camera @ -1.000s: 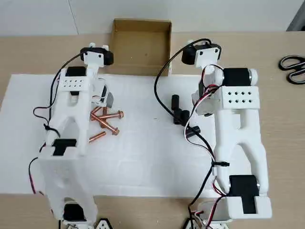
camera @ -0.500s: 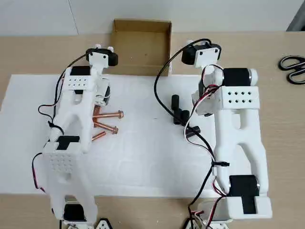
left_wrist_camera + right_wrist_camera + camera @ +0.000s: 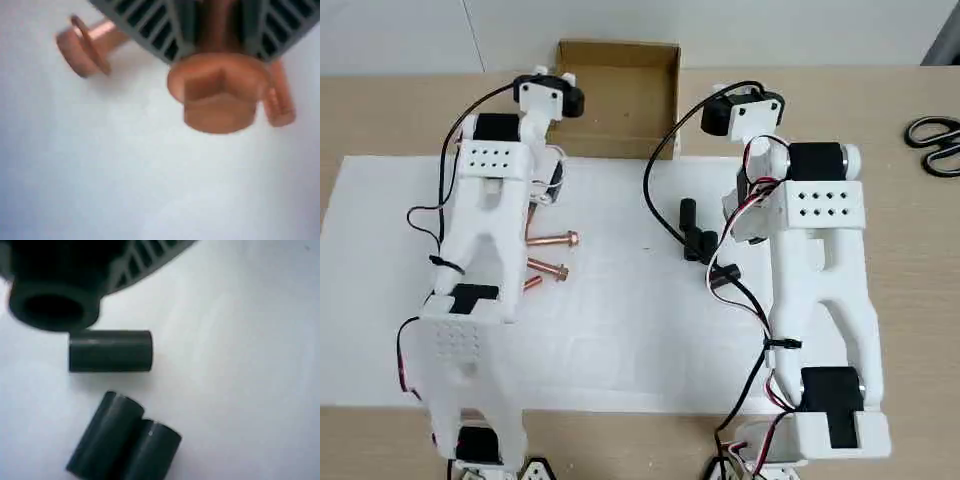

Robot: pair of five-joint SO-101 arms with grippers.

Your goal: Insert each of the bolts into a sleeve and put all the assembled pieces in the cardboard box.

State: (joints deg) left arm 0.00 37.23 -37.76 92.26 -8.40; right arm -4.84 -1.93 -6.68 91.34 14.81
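My left gripper (image 3: 217, 27) is shut on a copper bolt (image 3: 220, 92), its hex head hanging just above the white sheet. Two more bolts (image 3: 82, 45) lie below it. From above, that gripper (image 3: 548, 188) sits under the left arm's wrist, with loose bolts (image 3: 552, 240) on the sheet beside it. My right gripper (image 3: 60, 270) is shut on a black sleeve (image 3: 47, 310) whose open end faces the camera. Three more sleeves (image 3: 110, 351) lie on the sheet close by, and several black sleeves (image 3: 698, 240) lie left of the right gripper (image 3: 745, 218). The cardboard box (image 3: 618, 95) stands at the back.
A white sheet (image 3: 620, 330) covers the middle of the wooden table. Scissors (image 3: 935, 145) lie at the far right edge. Black cables (image 3: 660, 190) loop from the right arm over the sheet near the sleeves.
The left arm has swung away from the bolt pile toward the box, lifting one bolt. The right arm has kept still.
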